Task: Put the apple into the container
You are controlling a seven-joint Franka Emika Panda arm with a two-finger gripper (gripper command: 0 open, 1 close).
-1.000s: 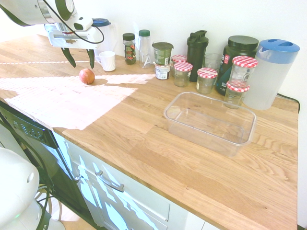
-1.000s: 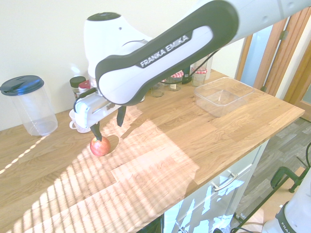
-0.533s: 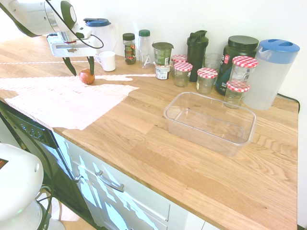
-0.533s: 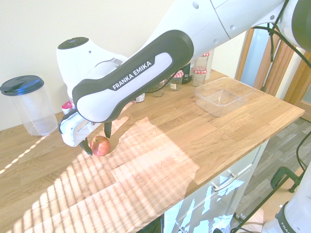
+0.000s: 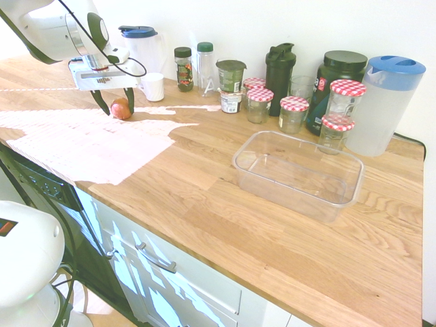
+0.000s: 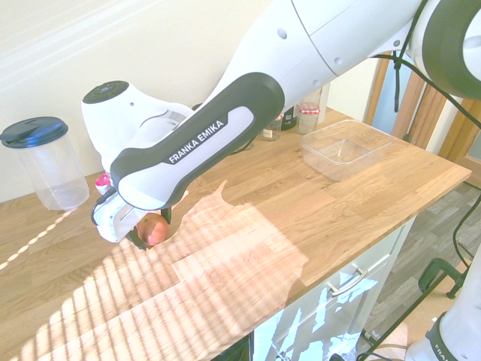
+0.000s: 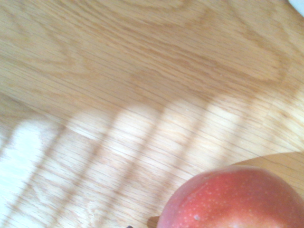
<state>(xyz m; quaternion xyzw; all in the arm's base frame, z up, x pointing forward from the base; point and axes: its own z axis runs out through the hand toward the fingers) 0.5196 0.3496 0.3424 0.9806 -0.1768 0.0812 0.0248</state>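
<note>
Hanging over: claw (image 5: 114, 105) pointing straight down at the far end of the wooden table (image 5: 225, 184), by the back wall.
Claw state: fingers spread wide, one each side of the apple (image 5: 120, 107); no squeeze visible, can't tell if pads touch the skin.
Apple: sitting on the table btw the two dark fingers, red-orange, partly hidden by the claw body in the 2nd outside view (image 6: 152, 228). Wrist cam shows its rounded red top w/ pale speckles (image 7: 237, 202) against wood grain and sun stripes.
Container: clear plastic tub (image 5: 298, 174), lidless, on the table well apart from the apple, toward the other end; nothing inside. Also seen in the 2nd outside view (image 6: 347, 147).
Near the apple: white mug (image 5: 151, 86) just beside the claw, nearer the wall; clear pitcher w/ dark blue lid (image 5: 143, 45) behind it.
Back row: two spice jars (image 5: 184, 68), green-lidded tub, black shaker bottle (image 5: 279, 69), dark round canister (image 5: 337, 87), several glass jars w/ red-checked lids (image 5: 294, 113), tall pale pitcher w/ blue lid (image 5: 386, 103).
Light: bright sun patch w/ blind stripes across the table in front of the apple.
</note>
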